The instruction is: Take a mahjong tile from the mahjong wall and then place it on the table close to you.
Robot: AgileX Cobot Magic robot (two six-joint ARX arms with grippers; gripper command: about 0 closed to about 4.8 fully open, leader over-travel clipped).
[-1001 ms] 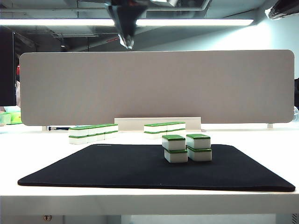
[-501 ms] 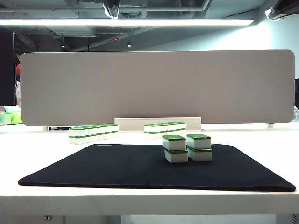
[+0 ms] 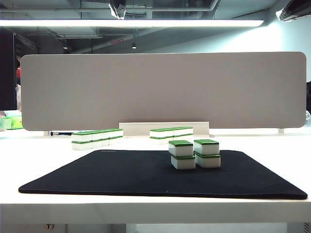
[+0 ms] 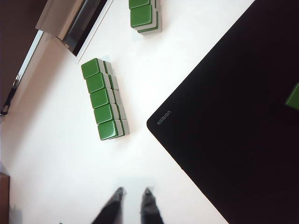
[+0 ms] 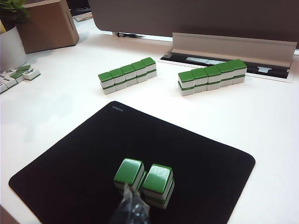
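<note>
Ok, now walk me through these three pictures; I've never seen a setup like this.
It is a two-armed robot at a white table. One camera faces the table; the other two ride on the wrists. On the table lie a black mat, two two-tile stacks on it, and two mahjong walls behind it. The left gripper hangs high over bare table near one wall, fingers slightly apart, empty. The right gripper, apparently closed and empty, hovers high up, well away from the stacks.

The exterior camera sits low at the table point(image 3: 272, 145) edge, facing the divider point(image 3: 165, 90). The left wrist camera looks steeply down from high up; the right wrist camera looks obliquely from nearer. All three share the mat point(image 3: 121, 174) and the mahjong wall point(image 4: 103, 99).
</note>
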